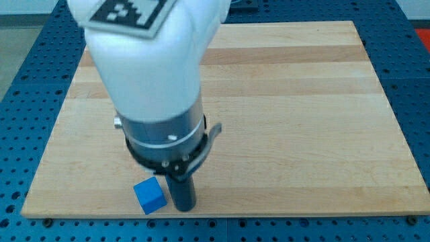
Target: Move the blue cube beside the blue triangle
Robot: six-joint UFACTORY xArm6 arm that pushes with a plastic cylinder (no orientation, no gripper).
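Resting near the view's bottom edge, the small blue cube [150,195] lies just to the view's left of my tip [183,208], the lower end of the straight dark rod; whether they touch cannot be told. The rod carries nothing and has no jaws to open or close. The white arm housing [144,60] with its dark collar looms above both. The blue triangle does not show. The pale wooden board [302,114] lies on a blue perforated table [20,94].
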